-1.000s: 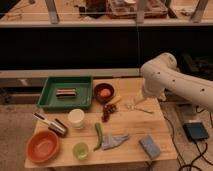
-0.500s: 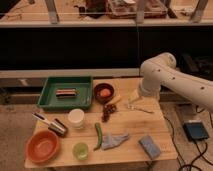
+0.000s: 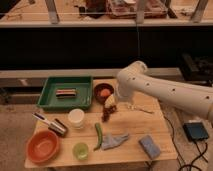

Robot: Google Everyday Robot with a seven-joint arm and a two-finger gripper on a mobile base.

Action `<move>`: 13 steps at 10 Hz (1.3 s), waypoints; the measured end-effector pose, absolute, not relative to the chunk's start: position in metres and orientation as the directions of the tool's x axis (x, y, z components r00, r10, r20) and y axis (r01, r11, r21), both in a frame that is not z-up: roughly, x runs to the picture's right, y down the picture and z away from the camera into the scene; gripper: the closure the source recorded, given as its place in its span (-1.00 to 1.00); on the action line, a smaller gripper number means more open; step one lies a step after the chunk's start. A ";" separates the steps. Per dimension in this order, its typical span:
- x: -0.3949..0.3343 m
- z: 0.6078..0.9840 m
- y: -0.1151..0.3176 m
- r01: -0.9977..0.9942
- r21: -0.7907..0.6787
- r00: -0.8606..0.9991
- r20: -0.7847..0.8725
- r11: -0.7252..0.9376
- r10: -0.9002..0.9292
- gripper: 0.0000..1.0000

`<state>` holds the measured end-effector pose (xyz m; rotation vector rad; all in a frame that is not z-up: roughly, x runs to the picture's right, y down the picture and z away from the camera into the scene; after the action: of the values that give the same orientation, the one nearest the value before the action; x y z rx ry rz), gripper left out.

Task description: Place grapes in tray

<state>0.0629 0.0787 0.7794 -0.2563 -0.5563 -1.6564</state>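
Our gripper (image 3: 110, 101) hangs just above the grapes (image 3: 107, 114), and we cannot tell whether it has hold of them. The grapes sit low at the table (image 3: 150, 125), beside the dark red bowl (image 3: 103, 93). The tray (image 3: 50, 95) lies well apart to the left, so lifting, carrying and placing all remain

The arm (image 3: 170, 92) is running off the right edge with its base out of view, and it is hiding the far right corner of the bench (image 3: 130, 125). The gripper (image 3: 110, 102) is hanging at the arm's lower end, right over the grapes (image 3: 107, 115). Whether it is touching them cannot be told. It is covering part of the dark bowl's (image 3: 100, 89) right rim. A dark flat thing (image 3: 66, 92) is lying in the tray (image 3: 50, 82), too small to identify.
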 end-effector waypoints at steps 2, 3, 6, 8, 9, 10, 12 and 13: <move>0.064 0.781 0.079 0.975 0.209 -0.169 0.468 -0.077 -0.868 -0.60; 0.064 0.781 0.079 0.975 0.209 -0.170 0.467 -0.079 -0.867 -0.60; 0.056 0.791 0.082 0.974 0.216 -0.172 0.492 -0.072 -0.854 -0.60; 0.045 0.814 0.092 0.970 0.232 -0.182 0.513 -0.068 -0.839 -0.60; 0.041 0.833 0.100 0.968 0.242 -0.183 0.525 -0.061 -0.831 -0.60; 0.038 0.845 0.103 0.967 0.250 -0.181 0.534 -0.050 -0.826 -0.60; 0.038 0.857 0.106 0.966 0.255 -0.174 0.540 -0.037 -0.823 -0.60; 0.038 0.866 0.110 0.967 0.254 -0.170 0.545 -0.032 -0.821 -0.60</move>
<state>0.0384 0.1099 0.8660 -0.2862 -0.6657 -1.6190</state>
